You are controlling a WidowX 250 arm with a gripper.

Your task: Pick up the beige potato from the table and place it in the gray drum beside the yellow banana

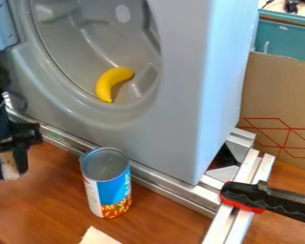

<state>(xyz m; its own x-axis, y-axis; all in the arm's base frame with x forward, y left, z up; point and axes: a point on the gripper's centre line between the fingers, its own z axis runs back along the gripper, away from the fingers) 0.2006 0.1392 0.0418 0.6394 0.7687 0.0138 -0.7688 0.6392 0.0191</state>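
brown wooden table (46,205), open can (110,190), metal rails (171,187), pale flat piece (97,237)

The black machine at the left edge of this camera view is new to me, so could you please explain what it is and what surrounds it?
It is part of a robot arm, ending in a black two-finger gripper that hangs over the wooden tabletop. I can't tell whether it holds anything. The picture comes from a fixed camera looking down at a slant. An opened tin can with a blue label stands upright on the tabletop. Behind it, a yellow banana lies inside the round opening of a large grey housing, rather like a washing machine's. Metal rails run along the housing's base, and a black-and-red clamp sits on a rail at the right.
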